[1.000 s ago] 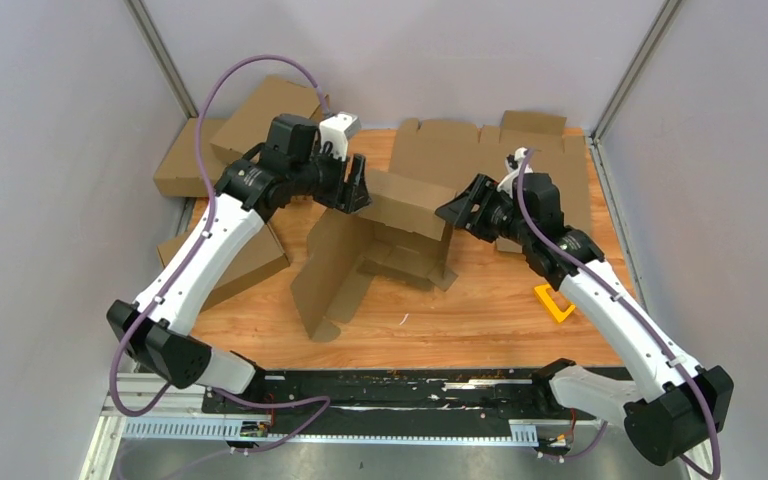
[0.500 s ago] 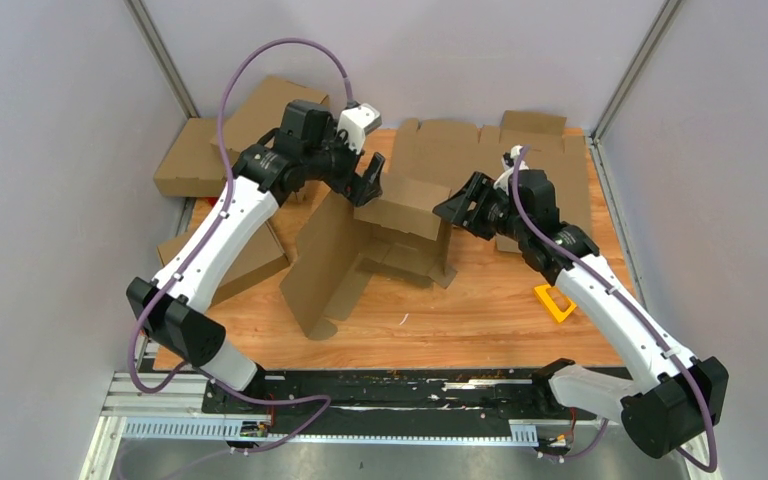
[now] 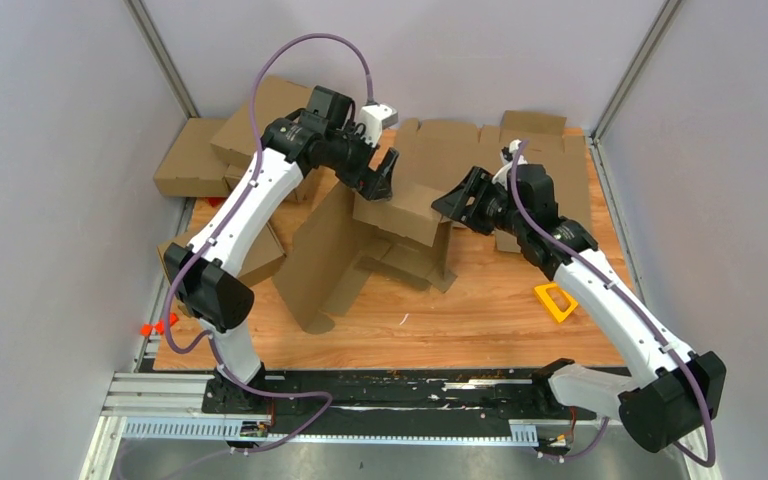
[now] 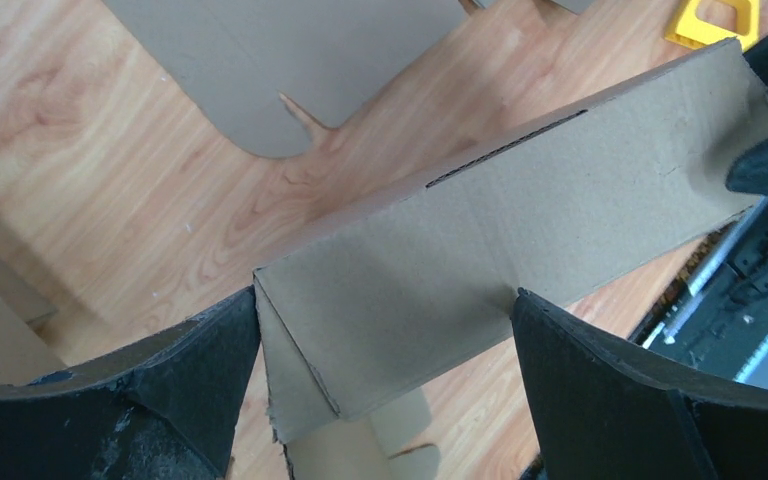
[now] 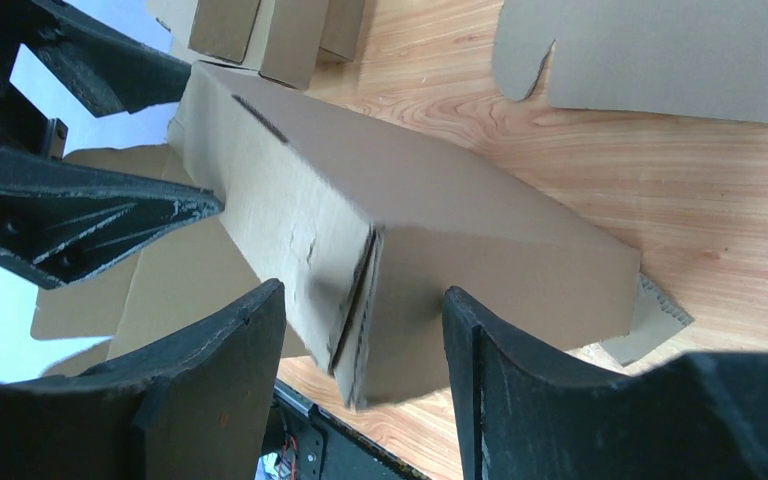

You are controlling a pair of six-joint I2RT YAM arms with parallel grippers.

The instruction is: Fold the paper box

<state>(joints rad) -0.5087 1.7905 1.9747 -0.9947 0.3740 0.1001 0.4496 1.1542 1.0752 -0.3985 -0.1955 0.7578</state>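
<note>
Wood-grain tabletop (image 3: 480, 310) between grey walls (image 3: 50, 150) carries the paper box (image 3: 400, 205), right fingers (image 5: 210, 390) part open around its corner, left fingers (image 4: 600, 400) open.

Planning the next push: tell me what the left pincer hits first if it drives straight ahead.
The box: its folded wall sits between the fingers of the open left pincer, so it would likely meet that cardboard almost at once; exact depth is unclear.
</note>
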